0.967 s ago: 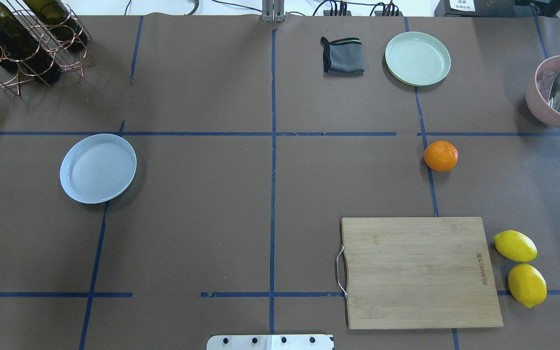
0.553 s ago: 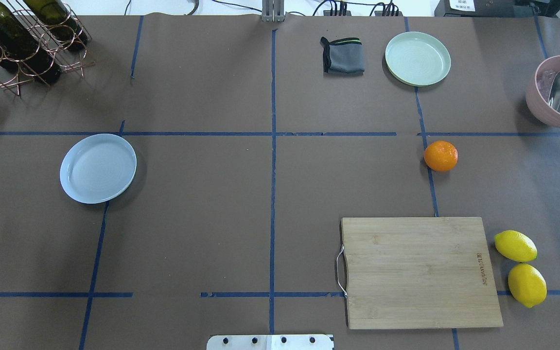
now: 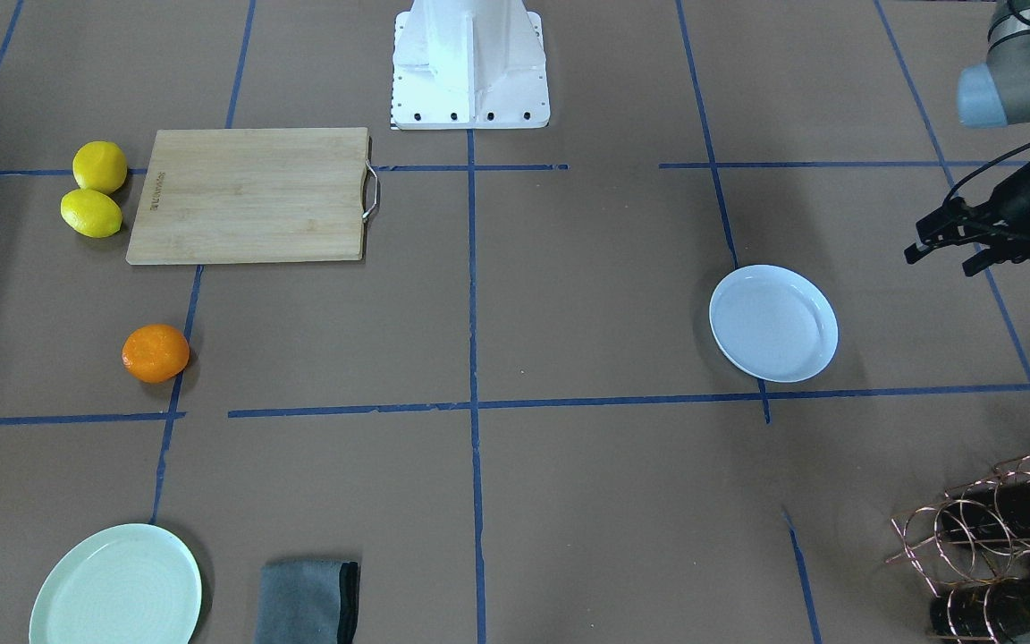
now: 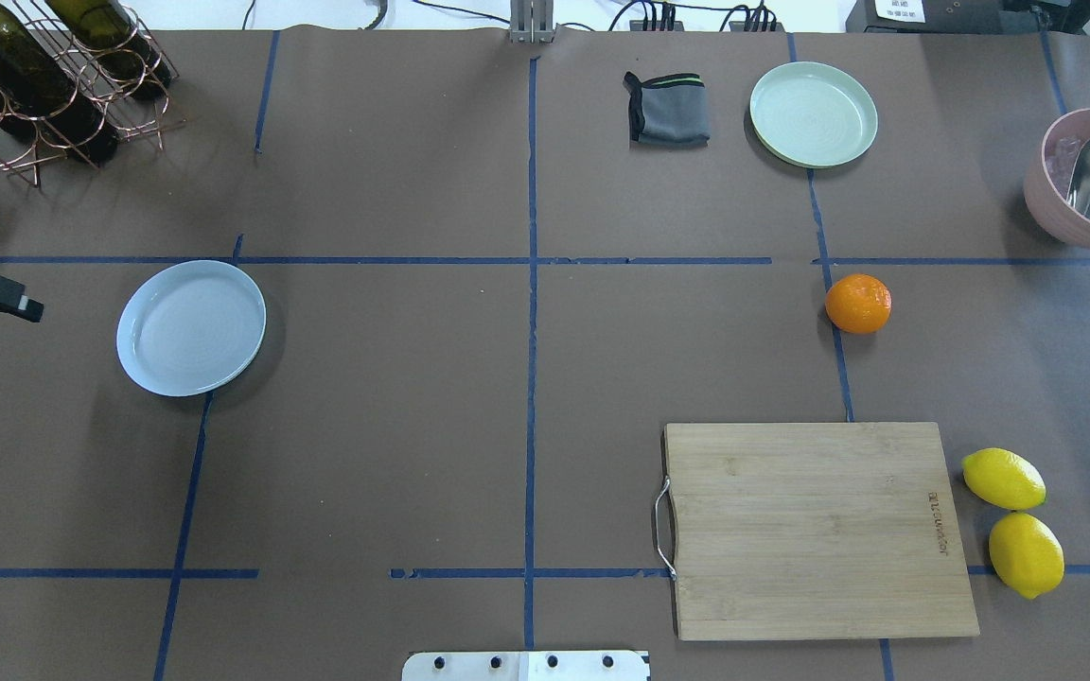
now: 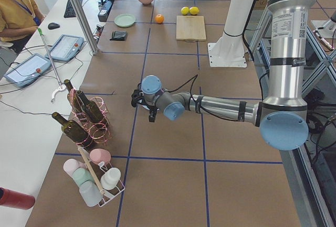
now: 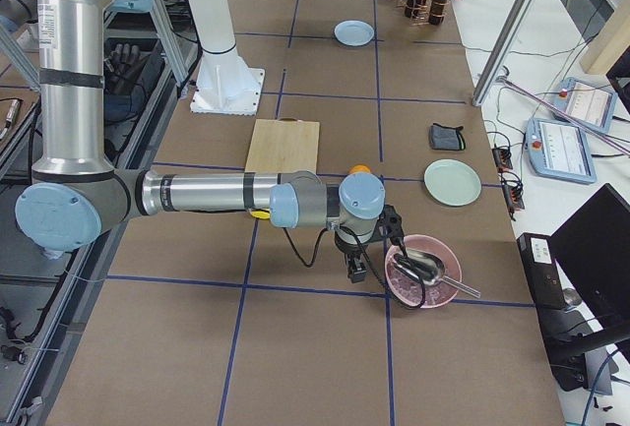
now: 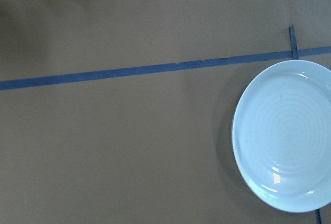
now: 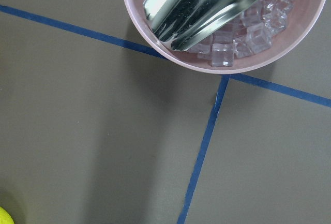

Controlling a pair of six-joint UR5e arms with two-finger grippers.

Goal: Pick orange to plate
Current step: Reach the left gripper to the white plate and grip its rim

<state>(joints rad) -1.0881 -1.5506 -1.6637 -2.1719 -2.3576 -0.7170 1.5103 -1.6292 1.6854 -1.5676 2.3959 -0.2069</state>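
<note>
Seen from overhead, the orange [image 4: 857,303] rests on the bench [image 4: 394,426] at 3 o'clock, well apart from the plate [image 4: 190,328] at 9 o'clock. The left tool [image 3: 942,255] hovers at the plate's 9 o'clock, its fingers apart. The right tool's fingers are apart too.

You are in a robotics lab: blue-taped table [image 4: 365,407], teach pendants [image 5: 67,47], industrial arm [image 5: 286,49], colleague [image 5: 18,14] beside a keyboard [image 5: 70,6].
</note>
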